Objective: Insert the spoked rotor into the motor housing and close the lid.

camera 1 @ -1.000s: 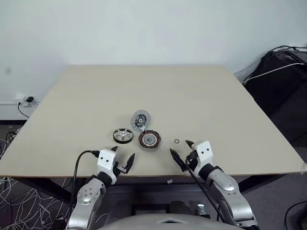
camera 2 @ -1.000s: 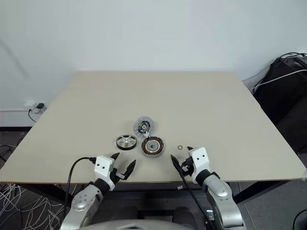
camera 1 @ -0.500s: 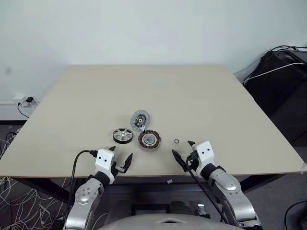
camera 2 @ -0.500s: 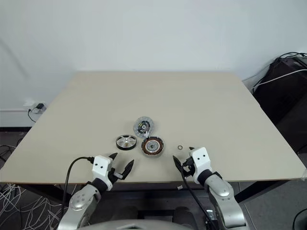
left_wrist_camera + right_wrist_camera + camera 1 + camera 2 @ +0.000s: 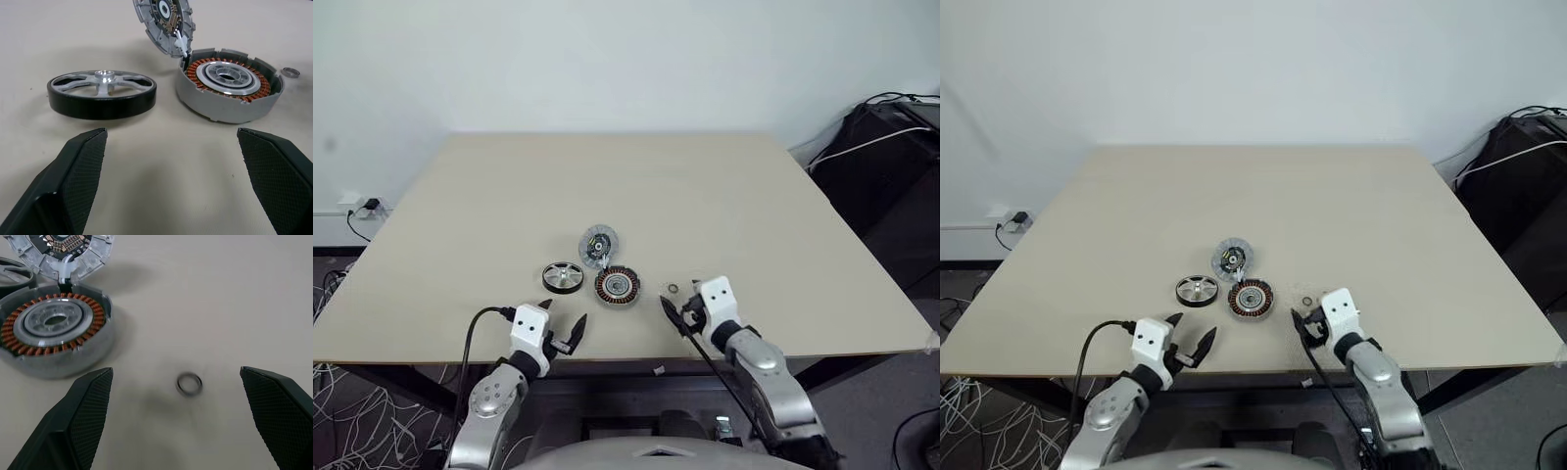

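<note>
The spoked rotor, black-rimmed with silver spokes, lies flat on the table. Just right of it sits the motor housing, its copper windings showing around a silver centre. The lid stands tilted up at the housing's far edge, its inner face turned toward me. My left gripper is open near the front edge, just short of the rotor and the housing. My right gripper is open to the right of the housing, its fingers apart from it.
A small metal ring lies on the table between my right gripper's fingers, to the right of the housing. A black bag with cables sits off the table's right side. The table's front edge runs just behind both grippers.
My right gripper has moved forward over the table toward the small ring and the housing. The left gripper and the parts have kept still.
</note>
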Available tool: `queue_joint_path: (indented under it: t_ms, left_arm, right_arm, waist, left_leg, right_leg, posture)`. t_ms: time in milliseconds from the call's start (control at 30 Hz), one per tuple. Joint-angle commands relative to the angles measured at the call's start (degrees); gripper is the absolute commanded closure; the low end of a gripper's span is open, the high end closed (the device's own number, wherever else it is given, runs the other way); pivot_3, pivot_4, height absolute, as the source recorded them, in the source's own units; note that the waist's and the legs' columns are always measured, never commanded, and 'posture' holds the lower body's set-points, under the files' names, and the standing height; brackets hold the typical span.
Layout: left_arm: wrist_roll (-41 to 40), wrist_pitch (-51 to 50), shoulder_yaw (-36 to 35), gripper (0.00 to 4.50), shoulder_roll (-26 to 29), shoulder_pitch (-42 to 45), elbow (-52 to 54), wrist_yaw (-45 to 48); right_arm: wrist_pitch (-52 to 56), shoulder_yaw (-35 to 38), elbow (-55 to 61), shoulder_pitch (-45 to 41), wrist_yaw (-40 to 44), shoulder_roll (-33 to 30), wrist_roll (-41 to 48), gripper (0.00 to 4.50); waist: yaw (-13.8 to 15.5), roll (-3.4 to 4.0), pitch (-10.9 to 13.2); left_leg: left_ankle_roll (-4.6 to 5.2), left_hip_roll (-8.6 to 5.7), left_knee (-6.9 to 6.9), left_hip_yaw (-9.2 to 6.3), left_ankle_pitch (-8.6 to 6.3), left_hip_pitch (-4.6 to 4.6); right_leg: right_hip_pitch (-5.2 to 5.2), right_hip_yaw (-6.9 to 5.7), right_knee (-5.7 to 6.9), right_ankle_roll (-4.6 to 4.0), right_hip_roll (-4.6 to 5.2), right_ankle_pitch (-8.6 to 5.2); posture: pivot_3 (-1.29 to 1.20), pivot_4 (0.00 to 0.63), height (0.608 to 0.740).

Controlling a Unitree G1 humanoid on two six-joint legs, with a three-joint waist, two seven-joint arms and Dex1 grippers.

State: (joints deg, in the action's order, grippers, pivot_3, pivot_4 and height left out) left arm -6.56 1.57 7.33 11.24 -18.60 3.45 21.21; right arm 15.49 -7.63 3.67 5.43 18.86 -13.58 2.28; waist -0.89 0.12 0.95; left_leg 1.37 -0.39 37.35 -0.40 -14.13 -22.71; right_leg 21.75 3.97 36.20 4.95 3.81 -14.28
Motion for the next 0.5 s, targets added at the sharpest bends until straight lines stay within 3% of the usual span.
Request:
queue_joint_path:
  t_ms: [33, 500]
  left_arm:
    - [0.6, 0.7, 0.2, 0.00, -0.2, 1.1, 2.6, -0.4]
    - [0.7, 0.7, 0.1, 0.00, -0.4, 0.8, 3.0, -1.0]
  right_arm:
    - [-0.6, 0.1, -3.5, -4.3, -0.8, 0.4, -1.3, 0.04]
    - [-1.3, 1.8, -17.2, -12.8, -2.8, 2.7, -1.7, 0.04]
  waist:
    - [0.1, -0.01, 0.0]
    - [-0.5, 0.03, 0.0]
  left_leg:
    - [0.00, -0.01, -0.01, 0.00, 0.00, -0.01]
    - [0.26, -0.03, -0.05, 0.01, 0.16, 0.01]
  right_leg:
    - [0.00, 0.00, -0.01, 0.00, 0.00, 0.00]
    - [-0.01, 0.01, -0.04, 0.00, -0.07, 0.01]
  posture:
    - [0.00, 0.000, 0.740]
    - [0.00, 0.000, 0.740]
